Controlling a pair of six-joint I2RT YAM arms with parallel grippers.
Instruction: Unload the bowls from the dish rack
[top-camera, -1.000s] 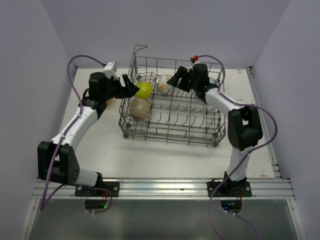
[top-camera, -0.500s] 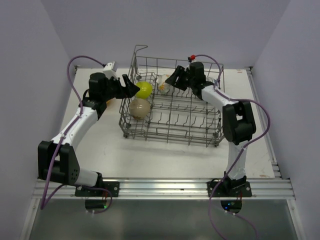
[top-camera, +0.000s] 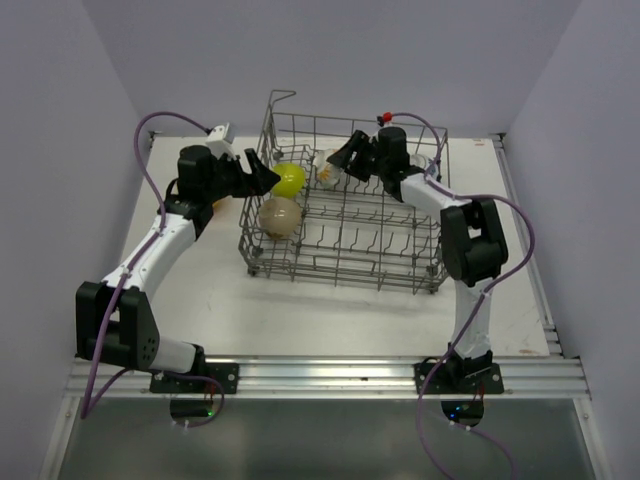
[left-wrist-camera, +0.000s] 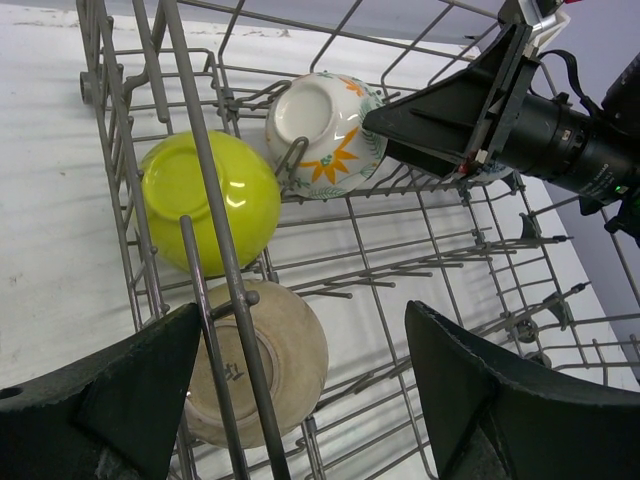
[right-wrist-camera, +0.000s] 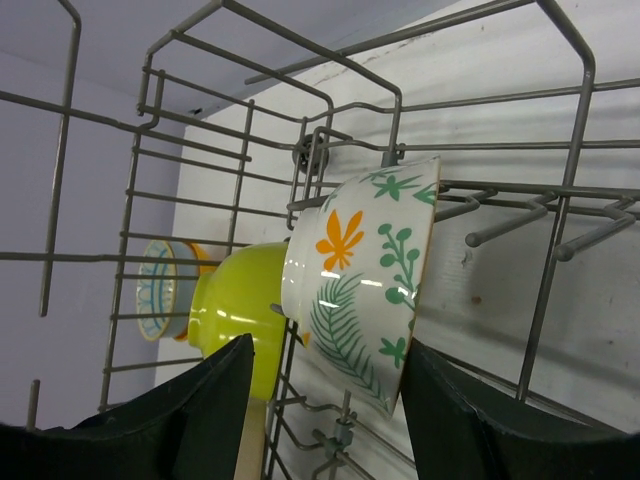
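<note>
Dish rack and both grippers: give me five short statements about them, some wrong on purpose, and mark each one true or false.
1. The lime-yellow bowl sits inside the dish rack. True.
2. The right gripper has its jaws either side of the beige bowl. False: they flank the floral bowl.
3. The left gripper is shut on a bowl. False: it is open and holds nothing.
4. The beige bowl shows its underside to the left wrist camera. True.
5. The floral bowl is tipped on its side in the rack, next to the lime-yellow bowl. True.
</note>
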